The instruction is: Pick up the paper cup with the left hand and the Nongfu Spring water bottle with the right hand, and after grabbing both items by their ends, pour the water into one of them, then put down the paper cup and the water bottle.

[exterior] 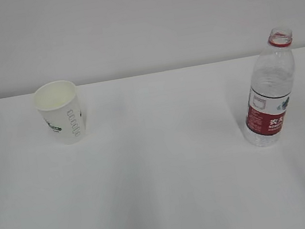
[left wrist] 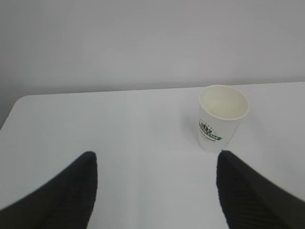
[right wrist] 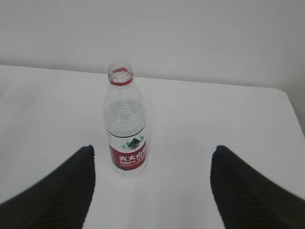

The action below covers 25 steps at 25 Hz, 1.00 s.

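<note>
exterior view: paper cup (exterior: 60, 112) upright on the left of the white counter (exterior: 165, 194), nongfu spring water bottle (exterior: 269, 91) uncapped, well apart on the right. both hands wait short, left hand (left wrist: 155, 188) and right hand (right wrist: 152, 186) fingers spread, each facing its target.

White paper cup (exterior: 60, 112), left, with dark green printed marks; clear ribbed water bottle (exterior: 270, 98), right, with red-and-white label and red neck ring; white table (exterior: 171, 193); black ridged fingers (left wrist: 66, 195).
</note>
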{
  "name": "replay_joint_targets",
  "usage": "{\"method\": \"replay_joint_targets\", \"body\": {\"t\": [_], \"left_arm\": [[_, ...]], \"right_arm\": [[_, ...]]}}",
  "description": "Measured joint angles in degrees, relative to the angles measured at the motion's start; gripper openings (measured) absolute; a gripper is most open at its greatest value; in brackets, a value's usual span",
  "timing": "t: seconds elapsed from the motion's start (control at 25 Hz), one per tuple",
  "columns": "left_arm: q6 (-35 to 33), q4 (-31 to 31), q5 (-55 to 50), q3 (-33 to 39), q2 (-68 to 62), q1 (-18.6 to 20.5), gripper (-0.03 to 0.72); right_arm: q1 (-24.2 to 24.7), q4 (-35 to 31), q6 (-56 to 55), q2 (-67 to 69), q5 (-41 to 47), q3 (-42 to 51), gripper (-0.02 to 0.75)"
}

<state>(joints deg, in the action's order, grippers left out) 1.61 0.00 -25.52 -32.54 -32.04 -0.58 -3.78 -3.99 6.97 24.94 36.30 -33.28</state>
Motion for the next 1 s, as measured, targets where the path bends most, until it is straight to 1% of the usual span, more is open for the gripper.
{"method": "replay_joint_targets", "body": {"t": [0.16,0.52,0.76,1.0], "left_arm": [[0.0,-1.0,3.4,0.0,-2.8,0.0,0.569],[0.0,-0.4,10.5,0.0,-11.3,0.0,0.567],[0.0,-0.4,15.5,0.0,-16.3,0.0,0.566],[0.0,-0.4,19.3,0.0,-20.8,0.0,0.566]], "right_arm": [[0.0,0.1,0.8,0.5,-2.9,0.0,0.568],[0.0,0.1,2.6,1.2,-7.5,0.0,0.568],[0.0,0.1,3.1,6.7,-10.4,0.0,0.568],[0.0,0.1,3.9,13.9,-17.5,0.0,0.568]]}}
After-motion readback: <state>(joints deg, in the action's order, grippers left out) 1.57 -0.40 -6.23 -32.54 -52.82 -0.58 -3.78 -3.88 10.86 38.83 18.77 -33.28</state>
